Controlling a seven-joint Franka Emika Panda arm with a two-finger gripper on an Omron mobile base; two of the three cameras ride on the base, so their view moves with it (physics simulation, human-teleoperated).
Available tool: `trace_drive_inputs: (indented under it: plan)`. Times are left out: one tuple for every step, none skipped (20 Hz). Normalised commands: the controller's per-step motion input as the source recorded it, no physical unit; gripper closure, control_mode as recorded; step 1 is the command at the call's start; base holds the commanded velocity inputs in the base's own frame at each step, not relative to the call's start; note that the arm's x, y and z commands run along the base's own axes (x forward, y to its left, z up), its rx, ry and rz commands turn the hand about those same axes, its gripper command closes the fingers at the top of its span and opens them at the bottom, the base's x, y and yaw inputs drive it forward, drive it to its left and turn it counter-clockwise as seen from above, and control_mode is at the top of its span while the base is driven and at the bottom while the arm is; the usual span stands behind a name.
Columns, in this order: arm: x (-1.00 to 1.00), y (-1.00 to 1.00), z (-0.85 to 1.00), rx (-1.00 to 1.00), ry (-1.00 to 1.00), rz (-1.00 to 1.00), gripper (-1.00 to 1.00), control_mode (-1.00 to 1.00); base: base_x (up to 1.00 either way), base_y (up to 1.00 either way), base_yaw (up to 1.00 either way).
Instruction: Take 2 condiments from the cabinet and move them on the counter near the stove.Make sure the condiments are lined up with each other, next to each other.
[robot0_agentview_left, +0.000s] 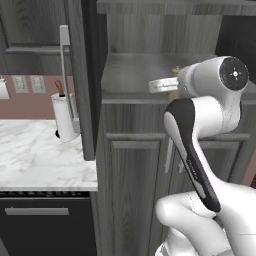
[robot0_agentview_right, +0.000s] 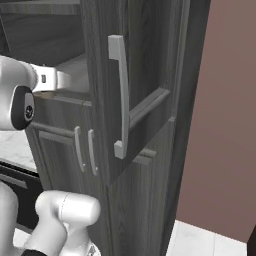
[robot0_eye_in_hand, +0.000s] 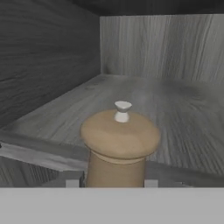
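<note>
— What's over on the left from where you stand?

— The white marble worktop (robot0_agentview_left: 35, 155), with a paper-towel roll (robot0_agentview_left: 65, 118) standing upright on it, close to the wall. Just right of that comes the edge of an open cabinet door with its long silver handle (robot0_agentview_left: 65, 60).

— And further right?

— The tall dark grey cabinet (robot0_agentview_left: 135, 165) itself. Its shelf niche (robot0_agentview_left: 135, 75) sits above the double lower doors, and the white arm reaches across into that niche.

— Can you see the pepper mill?

— Yes. From behind the arm only a sliver of brown shows beside the wrist, at the niche's front edge. Looking along the hand, the pepper mill (robot0_eye_in_hand: 119, 146) is held upright just in front of the shelf, its small pale knob on top, with bare shelf floor behind it.

— What's the gripper doing?

— The gripper (robot0_eye_in_hand: 111, 183) is clamped on the pepper mill: one fingertip (robot0_eye_in_hand: 72, 181) presses its left side, the other its right, low on the body.

— Anything on the far right?

— Seen from the other side, another open cabinet door with a silver handle (robot0_agentview_right: 120, 95), then a plain reddish wall (robot0_agentview_right: 225, 110).
</note>
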Motion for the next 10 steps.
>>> trace_drive_inputs:
  plan:
    - [-1.0,0.0,0.0,-0.01,0.01,0.0,1.0,-1.0,0.0,0.0,0.0]
    - [-0.96,-0.02,0.0,-0.02,0.0,0.0,1.0,-1.0,0.0,0.0,0.0]
    - [-0.89,-0.05,0.0,-0.04,0.0,0.0,1.0,-1.0,0.0,0.0,0.0]
    - [-0.89,-0.14,-0.03,-0.05,0.0,0.0,1.0,-1.0,0.0,0.0,0.0]
    - [-0.89,-0.19,-0.11,-0.06,0.0,0.0,1.0,-1.0,0.0,0.0,0.0]
    - [-0.78,-0.28,-0.14,-0.05,0.0,0.0,1.0,-1.0,0.0,0.0,0.0]
    - [-0.75,-0.34,-0.21,-0.05,0.0,0.0,1.0,-1.0,0.0,0.0,0.0]
    - [-0.76,-0.36,-0.22,-0.03,-0.02,0.0,1.0,-1.0,0.0,0.0,0.0]
    - [-0.73,-0.35,-0.2,-0.01,-0.04,0.0,1.0,-1.0,0.0,0.0,0.0]
    - [-0.74,-0.36,-0.21,0.0,-0.06,0.0,1.0,-1.0,0.0,0.0,0.0]
